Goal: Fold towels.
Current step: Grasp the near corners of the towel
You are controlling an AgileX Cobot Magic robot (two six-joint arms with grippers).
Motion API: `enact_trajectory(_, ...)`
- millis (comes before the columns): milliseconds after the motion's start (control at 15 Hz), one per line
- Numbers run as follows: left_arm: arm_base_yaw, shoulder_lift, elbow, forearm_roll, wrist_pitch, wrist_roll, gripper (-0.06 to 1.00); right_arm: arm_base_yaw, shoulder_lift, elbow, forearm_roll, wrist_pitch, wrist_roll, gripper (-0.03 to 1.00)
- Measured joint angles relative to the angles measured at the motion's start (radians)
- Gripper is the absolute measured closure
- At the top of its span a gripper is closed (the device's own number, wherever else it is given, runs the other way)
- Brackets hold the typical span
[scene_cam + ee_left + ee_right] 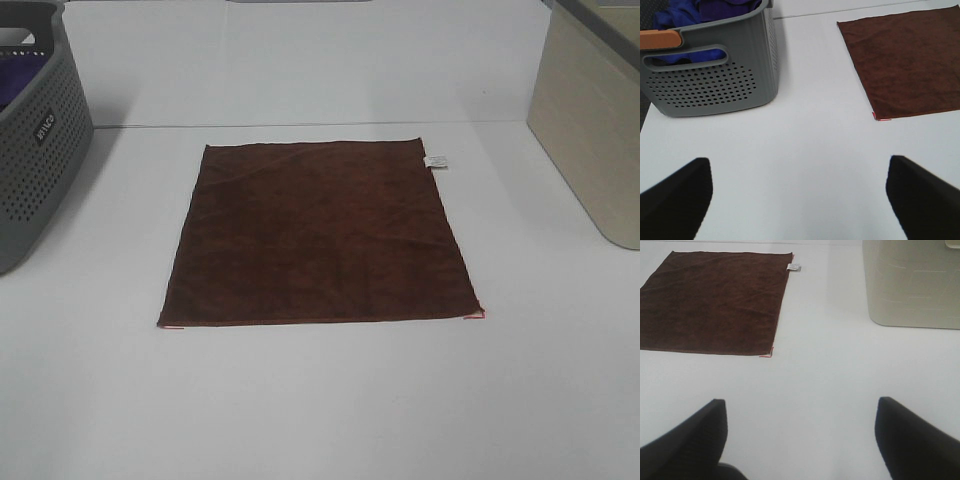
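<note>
A dark reddish-brown towel (320,235) lies flat and unfolded in the middle of the white table, with a small white tag (438,161) at its far right corner. It also shows in the left wrist view (905,60) and in the right wrist view (715,300). Neither gripper appears in the exterior high view. My left gripper (799,200) is open and empty over bare table, short of the towel's near left corner. My right gripper (800,435) is open and empty over bare table, short of the towel's near right corner.
A grey perforated basket (35,140) stands at the left edge, with purple cloth (705,10) inside. A beige bin (595,130) stands at the right. The white table (320,400) spreads around the towel.
</note>
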Motion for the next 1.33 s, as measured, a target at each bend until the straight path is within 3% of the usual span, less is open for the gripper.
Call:
enact_trajectory(133, 0.000, 0.025, -0.014, -0.006, -0.069, 0.000, 0.10, 0.000, 0.039, -0.014, 0.000, -0.078, 0.000, 0.20)
enact_trajectory(333, 0.000, 0.128, -0.017, -0.061, -0.306, 0.000, 0.14, 0.000, 0.217, -0.020, 0.001, -0.285, 0.000, 0.20)
enact_trajectory(400, 0.000, 0.214, -0.017, -0.107, -0.394, 0.000, 0.14, 0.004, 0.325, -0.020, 0.010, -0.395, 0.000, 0.20)
enact_trajectory(600, 0.000, 0.395, -0.017, -0.183, -0.485, 0.000, 0.14, 0.020, 0.533, -0.039, 0.070, -0.536, 0.000, 0.20)
enact_trajectory(800, 0.000, 0.622, -0.017, -0.330, -0.549, 0.000, 0.14, 0.020, 0.804, -0.133, 0.111, -0.528, 0.000, 0.20)
enact_trajectory(1000, 0.000, 0.859, -0.017, -0.525, -0.593, 0.033, 0.14, 0.020, 1.082, -0.252, 0.151, -0.437, 0.000, 0.25)
enact_trajectory(1200, 0.000, 1.094, -0.017, -0.695, -0.603, 0.145, 0.14, 0.020, 1.329, -0.350, 0.220, -0.366, -0.049, 0.27)
enact_trajectory(1333, 0.000, 1.260, -0.017, -0.880, -0.604, 0.273, 0.17, 0.020, 1.474, -0.393, 0.319, -0.329, -0.151, 0.27)
